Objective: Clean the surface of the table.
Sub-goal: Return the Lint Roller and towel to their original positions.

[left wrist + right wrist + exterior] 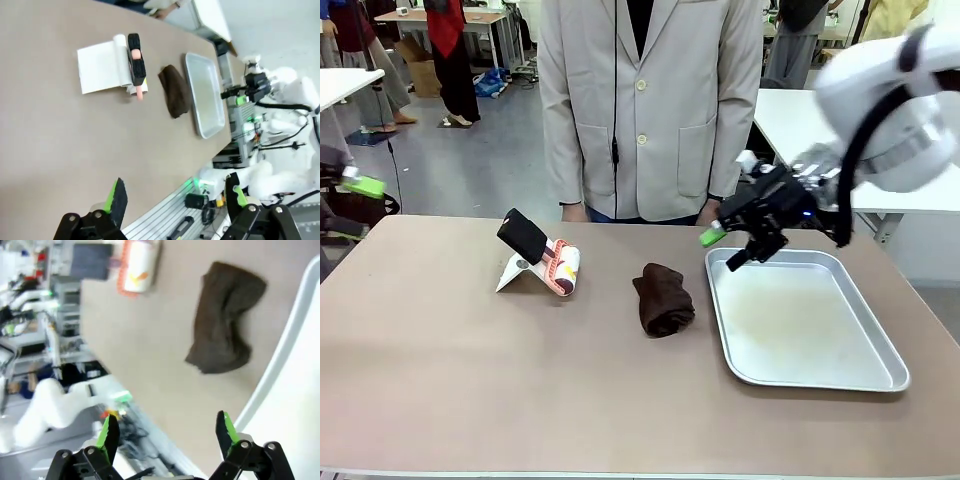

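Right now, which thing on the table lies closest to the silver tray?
The crumpled dark brown cloth, just left of the silver metal tray; the phone stand sits farther left.

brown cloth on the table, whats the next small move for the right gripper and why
Probably lower the right gripper toward the crumpled dark brown cloth. Its jaws stand open and empty above the far-left corner of the silver metal tray, and the cloth lies untouched on the brownish-taupe table just left of it.

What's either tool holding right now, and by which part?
Nothing. The right tool is open above the tray's far-left corner; the left tool is open off the table edge. The brown cloth lies untouched.
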### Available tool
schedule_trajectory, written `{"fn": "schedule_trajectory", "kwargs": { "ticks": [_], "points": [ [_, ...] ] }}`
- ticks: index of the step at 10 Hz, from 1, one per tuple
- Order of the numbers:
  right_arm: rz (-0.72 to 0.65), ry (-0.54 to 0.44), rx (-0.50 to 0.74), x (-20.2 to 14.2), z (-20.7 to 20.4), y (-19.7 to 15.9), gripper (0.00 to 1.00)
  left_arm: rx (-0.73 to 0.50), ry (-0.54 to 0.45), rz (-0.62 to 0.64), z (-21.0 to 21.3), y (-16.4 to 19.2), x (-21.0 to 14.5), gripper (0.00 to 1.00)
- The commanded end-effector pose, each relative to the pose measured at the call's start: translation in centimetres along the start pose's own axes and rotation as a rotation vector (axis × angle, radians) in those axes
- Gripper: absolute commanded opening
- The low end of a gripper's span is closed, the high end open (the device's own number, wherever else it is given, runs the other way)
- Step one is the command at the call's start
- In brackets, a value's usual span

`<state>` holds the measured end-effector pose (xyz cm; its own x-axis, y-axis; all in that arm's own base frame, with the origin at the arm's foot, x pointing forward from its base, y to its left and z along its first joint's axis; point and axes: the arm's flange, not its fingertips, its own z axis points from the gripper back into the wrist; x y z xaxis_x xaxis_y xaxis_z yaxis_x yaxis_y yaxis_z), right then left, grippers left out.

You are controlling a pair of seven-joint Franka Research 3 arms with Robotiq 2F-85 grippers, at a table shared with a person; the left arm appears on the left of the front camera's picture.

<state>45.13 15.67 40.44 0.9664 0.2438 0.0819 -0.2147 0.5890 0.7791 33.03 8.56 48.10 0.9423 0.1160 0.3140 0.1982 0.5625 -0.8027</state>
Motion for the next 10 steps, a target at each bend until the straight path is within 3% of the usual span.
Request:
{"fn": "schedule_trajectory", "kwargs": {
  "ticks": [1,3,5,8,10],
  "points": [
    [-0.005,-0.105,0.233,-6.1,3.3,-2.6,1.0,-0.088,-0.083,0.093,1.4,2.9,-0.7,1.0],
    [-0.036,-0.183,0.441,-10.7,5.9,-5.5,1.0,-0.17,-0.085,0.172,1.4,5.7,-0.2,1.0],
    [-0.116,-0.331,0.574,-14.2,7.6,-9.5,1.0,-0.249,-0.089,0.16,0.0,7.7,0.6,1.0],
    [-0.204,-0.438,0.599,-16.5,7.6,-12.3,1.0,-0.3,-0.099,0.189,-1.8,8.8,1.4,1.0],
    [-0.202,-0.434,0.513,-15.9,6.9,-11.8,1.0,-0.276,-0.045,0.201,-2.4,8.6,1.9,1.0]
  ]
}}
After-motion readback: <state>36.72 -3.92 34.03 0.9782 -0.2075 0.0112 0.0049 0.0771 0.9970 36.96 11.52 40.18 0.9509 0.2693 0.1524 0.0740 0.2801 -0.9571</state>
